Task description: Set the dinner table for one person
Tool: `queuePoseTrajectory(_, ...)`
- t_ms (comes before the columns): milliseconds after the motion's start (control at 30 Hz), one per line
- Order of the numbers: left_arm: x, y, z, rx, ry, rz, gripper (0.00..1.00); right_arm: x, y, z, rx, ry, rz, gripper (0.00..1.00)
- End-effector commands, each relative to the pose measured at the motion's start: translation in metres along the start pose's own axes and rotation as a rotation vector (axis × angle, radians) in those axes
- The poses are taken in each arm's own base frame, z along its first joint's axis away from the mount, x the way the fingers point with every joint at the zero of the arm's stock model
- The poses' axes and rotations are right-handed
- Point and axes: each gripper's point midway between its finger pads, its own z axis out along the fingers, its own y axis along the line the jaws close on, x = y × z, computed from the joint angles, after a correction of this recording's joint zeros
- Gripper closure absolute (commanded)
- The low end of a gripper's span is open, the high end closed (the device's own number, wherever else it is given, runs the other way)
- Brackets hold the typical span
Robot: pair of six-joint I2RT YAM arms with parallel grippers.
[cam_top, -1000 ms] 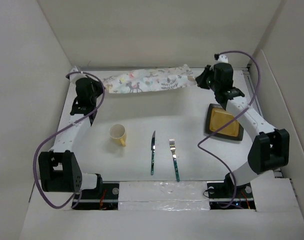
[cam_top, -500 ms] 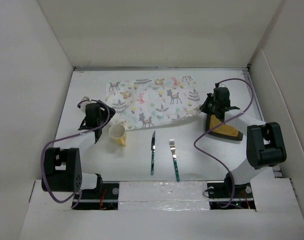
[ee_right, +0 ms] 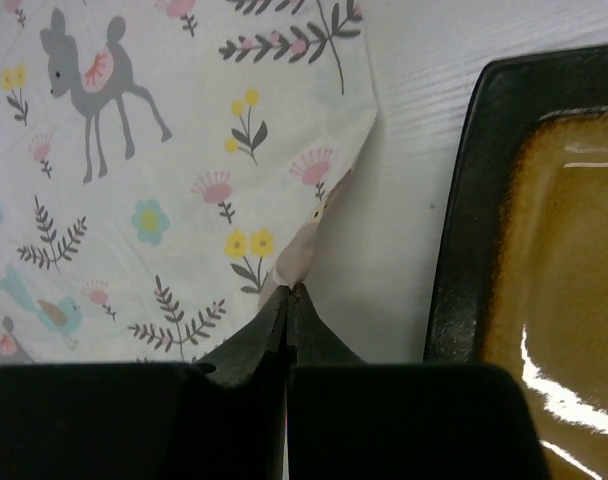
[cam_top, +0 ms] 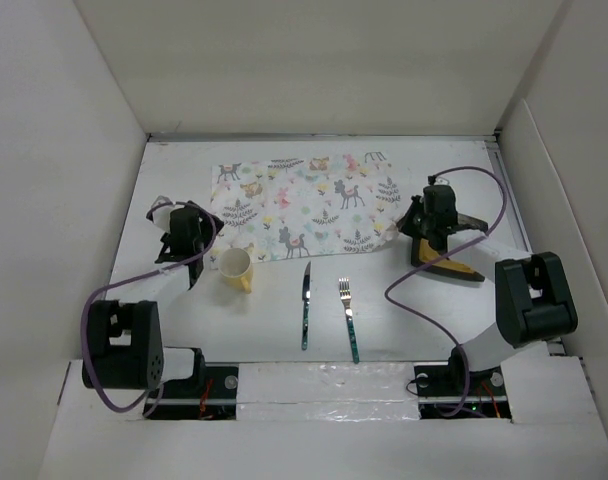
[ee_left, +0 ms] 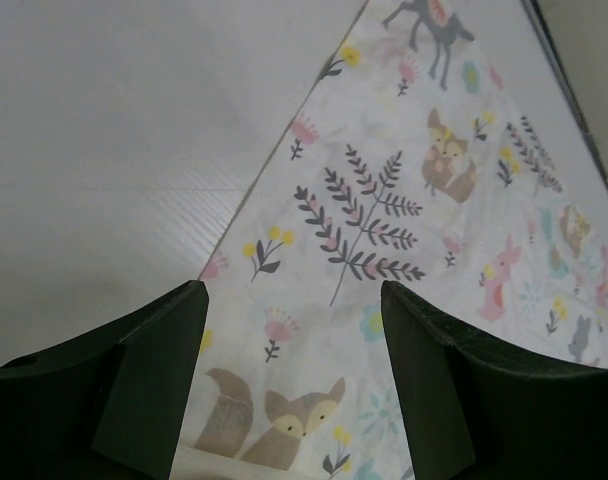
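Note:
The deer-and-tree patterned placemat [cam_top: 309, 205] lies spread flat on the white dinner table [cam_top: 274, 300], towards the far side. My left gripper [cam_top: 199, 232] hovers over the mat's near-left corner. In the left wrist view that gripper [ee_left: 292, 295] stands open with the mat [ee_left: 404, 200] below it and nothing held. At the mat's near-right corner my right gripper [cam_top: 410, 228] is shut. The right wrist view shows this gripper [ee_right: 289, 290] pinching the lifted corner of the mat [ee_right: 134, 150].
A yellow cup [cam_top: 236, 268] stands just right of my left gripper. A knife [cam_top: 306, 305] and a fork [cam_top: 348, 318] lie side by side near the front. A dark square plate [cam_top: 452, 262] with a yellow-brown centre, seen also as the plate [ee_right: 564, 250], sits beside my right gripper.
Both arms drew the placemat from the far edge towards the near side and it now lies flat. My left gripper opened and let go of its corner. The right stays shut on its corner.

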Motion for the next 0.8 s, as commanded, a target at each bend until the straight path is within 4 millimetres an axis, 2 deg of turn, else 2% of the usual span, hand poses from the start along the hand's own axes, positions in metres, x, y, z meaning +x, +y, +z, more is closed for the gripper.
queuePoseTrajectory(0, -0.01, -0.007, 0.01, -0.012, -0.025, -0.019, 0.34, -0.003, 0.0, -0.007, 0.001, -0.056, 0.005, 1.0)
queuePoseTrajectory(33, -0.009, -0.006, 0.011, -0.013, -0.024, -0.025, 0.34, 0.007, -0.007, -0.008, 0.019, -0.036, 0.008, 1.0)
queuePoseTrajectory(167, -0.019, -0.014, 0.003, 0.019, -0.061, -0.06, 0.35, 0.019, -0.011, -0.022, 0.014, -0.038, -0.002, 1.0)
queuePoseTrajectory(333, -0.042, -0.035, -0.017, 0.101, -0.123, -0.093, 0.37, 0.017, -0.016, -0.033, 0.043, -0.05, -0.002, 1.0)
queuePoseTrajectory(467, -0.045, -0.029, -0.021, 0.077, -0.143, -0.093, 0.37, 0.021, -0.023, -0.038, 0.071, -0.051, -0.005, 1.0)
queuePoseTrajectory(533, -0.041, -0.024, -0.024, 0.082, -0.14, -0.102, 0.37, 0.024, -0.023, -0.038, 0.067, -0.034, -0.009, 1.0)
queuePoseTrajectory(633, -0.044, -0.028, -0.032, 0.117, -0.154, -0.132, 0.39, 0.033, -0.023, -0.041, 0.053, -0.008, -0.017, 1.0)
queuePoseTrajectory(667, -0.044, -0.032, -0.034, 0.131, -0.146, -0.138, 0.39, 0.035, -0.027, -0.042, 0.068, -0.006, -0.019, 1.0)
queuePoseTrajectory(700, -0.051, -0.046, -0.044, 0.181, -0.146, -0.163, 0.39, 0.032, -0.028, -0.043, 0.079, -0.012, -0.021, 1.0)
queuePoseTrajectory(733, -0.052, -0.046, -0.044, 0.181, -0.146, -0.163, 0.39, 0.032, -0.028, -0.043, 0.078, -0.013, -0.022, 1.0)
queuePoseTrajectory(767, -0.052, -0.054, -0.049, 0.216, -0.131, -0.171, 0.39, 0.039, -0.032, -0.046, 0.093, 0.015, -0.025, 1.0)
